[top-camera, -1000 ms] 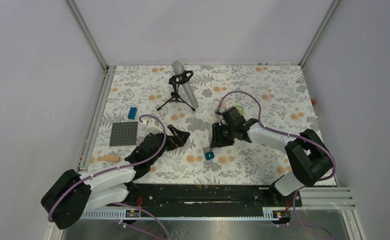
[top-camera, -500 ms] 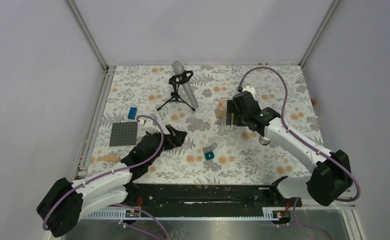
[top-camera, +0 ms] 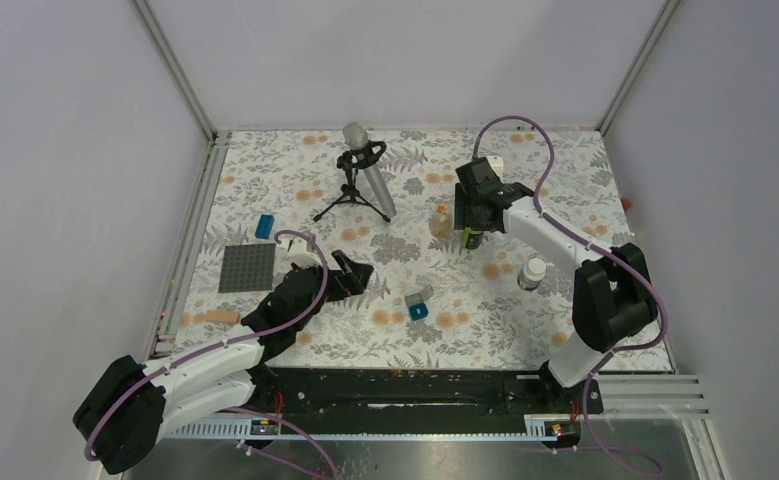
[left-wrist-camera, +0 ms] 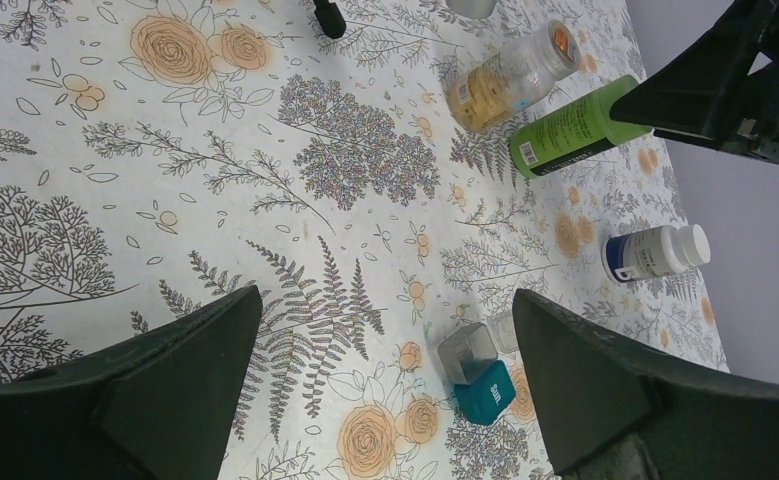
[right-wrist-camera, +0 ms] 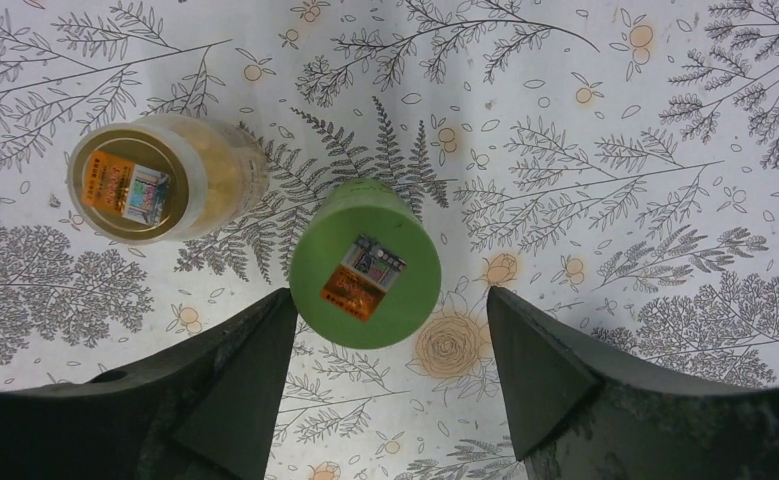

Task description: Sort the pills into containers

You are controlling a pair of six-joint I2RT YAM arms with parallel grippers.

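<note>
The green bottle (right-wrist-camera: 365, 262) stands upright on the far right part of the floral bench (top-camera: 295, 190). Its long axis is vertical and its labelled cap faces straight up into the right wrist camera. The right gripper (right-wrist-camera: 387, 300) hangs over it, its fingers (right-wrist-camera: 235, 390) spread wide to either side of the cap and holding nothing. Just beside the bottle, on its left, the clear jar (right-wrist-camera: 155, 190) also stands upright, with a narrow gap between the two. Bare bench lies open to the bottle's right and on toward the far wall. The white bottle (top-camera: 532, 272) stands nearer the arms, and the teal pill box (top-camera: 418, 305) sits mid-bench, well apart. A second ago the right arm was low beside that box; it has since swung out to the far side. The left gripper (left-wrist-camera: 385, 292) hovers over the near-left bench, fingers wide and empty, barely shifted from a second ago
</note>
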